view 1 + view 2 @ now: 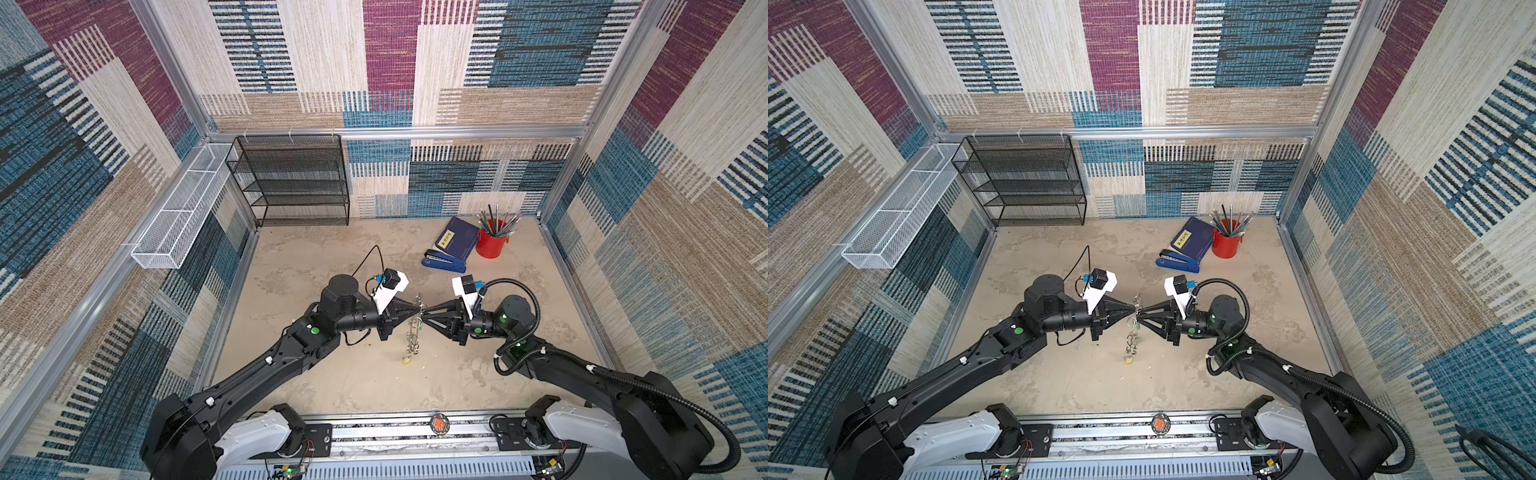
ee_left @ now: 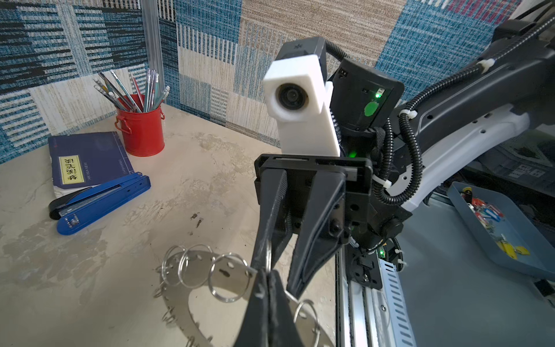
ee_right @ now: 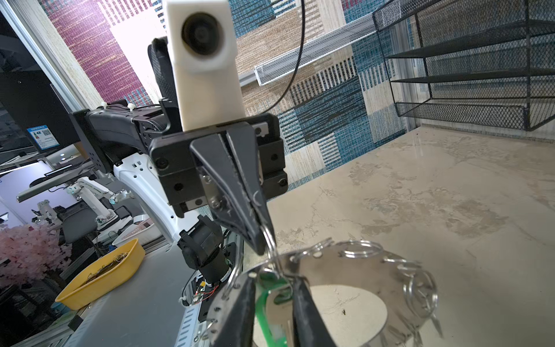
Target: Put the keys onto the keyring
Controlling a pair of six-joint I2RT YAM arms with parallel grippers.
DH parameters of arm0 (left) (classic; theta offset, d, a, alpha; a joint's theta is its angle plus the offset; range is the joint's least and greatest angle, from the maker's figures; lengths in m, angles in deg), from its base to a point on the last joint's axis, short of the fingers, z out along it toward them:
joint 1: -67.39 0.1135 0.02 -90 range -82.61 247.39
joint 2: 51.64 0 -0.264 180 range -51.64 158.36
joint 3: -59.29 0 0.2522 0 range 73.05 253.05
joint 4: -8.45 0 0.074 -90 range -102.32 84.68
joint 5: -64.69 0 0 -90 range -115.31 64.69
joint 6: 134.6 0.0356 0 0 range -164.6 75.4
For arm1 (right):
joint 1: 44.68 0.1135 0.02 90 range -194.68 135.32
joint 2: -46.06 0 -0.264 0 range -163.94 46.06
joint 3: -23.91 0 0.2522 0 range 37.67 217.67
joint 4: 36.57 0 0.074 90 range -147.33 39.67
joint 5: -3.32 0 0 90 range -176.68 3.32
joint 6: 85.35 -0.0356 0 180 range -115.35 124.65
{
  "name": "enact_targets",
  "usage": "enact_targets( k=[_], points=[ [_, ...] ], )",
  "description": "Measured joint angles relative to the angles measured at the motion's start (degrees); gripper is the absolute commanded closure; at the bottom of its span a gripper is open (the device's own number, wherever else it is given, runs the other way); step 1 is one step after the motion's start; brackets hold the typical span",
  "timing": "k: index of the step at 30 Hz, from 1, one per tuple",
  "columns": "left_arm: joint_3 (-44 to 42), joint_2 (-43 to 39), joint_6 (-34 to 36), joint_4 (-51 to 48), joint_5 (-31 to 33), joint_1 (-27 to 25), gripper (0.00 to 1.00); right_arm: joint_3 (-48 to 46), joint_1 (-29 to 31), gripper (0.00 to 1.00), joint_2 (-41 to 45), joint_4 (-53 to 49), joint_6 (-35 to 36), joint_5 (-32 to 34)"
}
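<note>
While the left tool point(image 3: 262, 240) is clamped shut on one split ring point(image 3: 272, 245) at the rim of the keyring point(image 3: 360, 272), the right tool's fingers are apart, with the green-tagged key point(image 3: 279, 290) hanging between them.

The danger: push off-line and the key could twist between the fingers, or the ring pops free and the disc drops to the surface point(image 3: 420, 195).

The disc hangs on edge below the tool tips, one face toward each tool. The key's tag seems to hang down between the right tool's fingers — beside the disc.
</note>
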Motion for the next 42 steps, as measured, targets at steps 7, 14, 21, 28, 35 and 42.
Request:
enact_targets(
  k=[7, 14, 21, 28, 35, 42],
  points=[
    [-3.15, 0.48, -3.19, 7.08, -1.03, 0.0, 1.0, 0.0, 0.0, 0.73, 0.04, 0.0, 0.0, 0.09],
    [-5.6, 1.09, -6.36, 12.61, -1.62, 0.07, 1.0, 0.0, 0.0, 0.7, 0.07, -0.13, 0.02, 0.2],
    [-8.35, 3.28, -9.66, 19.69, -1.42, 0.11, 1.0, 0.0, 0.0, 0.57, -0.04, -0.46, -0.04, 0.79],
    [-11.69, 3.08, -12.48, 24.98, 1.36, 0.17, 1.0, -1.44, -2.56, 0.52, 1.68, 0.24, -1.88, 3.13],
    [-13.2, 2.34, -13.92, 27.39, 2.23, 0.52, 1.0, -5.2, -8.09, 0.49, 3.76, 3.96, -6.73, 5.11],
    [-13.51, 2.34, -14.58, 27.87, 2.49, 0.66, 1.0, -5.62, -10.1, 0.49, 4.68, 3.8, -8.11, 9.18]
  ],
)
